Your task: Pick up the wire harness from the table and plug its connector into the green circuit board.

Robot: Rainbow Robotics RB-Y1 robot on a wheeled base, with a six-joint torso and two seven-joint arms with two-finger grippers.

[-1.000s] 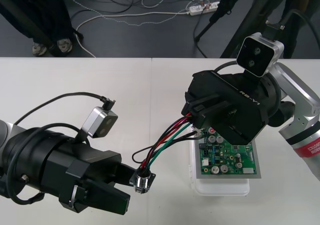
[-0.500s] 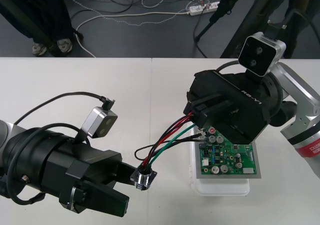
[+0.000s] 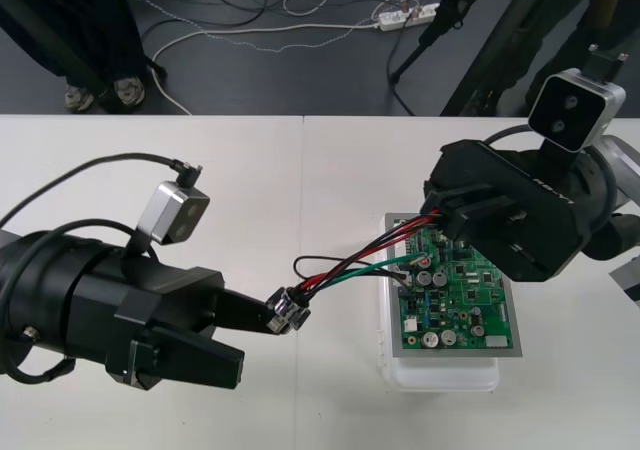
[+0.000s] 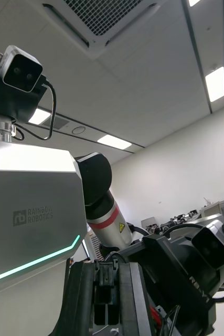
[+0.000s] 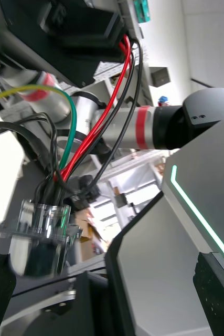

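The right claw (image 3: 447, 228) clamps the harness (image 3: 352, 268) wires above the board (image 3: 465, 310), with the socket (image 3: 287, 312) at one fingertip of the spread left claw (image 3: 257, 340).

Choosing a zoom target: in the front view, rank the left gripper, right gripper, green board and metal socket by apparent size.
1. Tied: left gripper and right gripper, only the right one shut on the harness; they look alike and sit nearer the camera.
2. green board
3. metal socket
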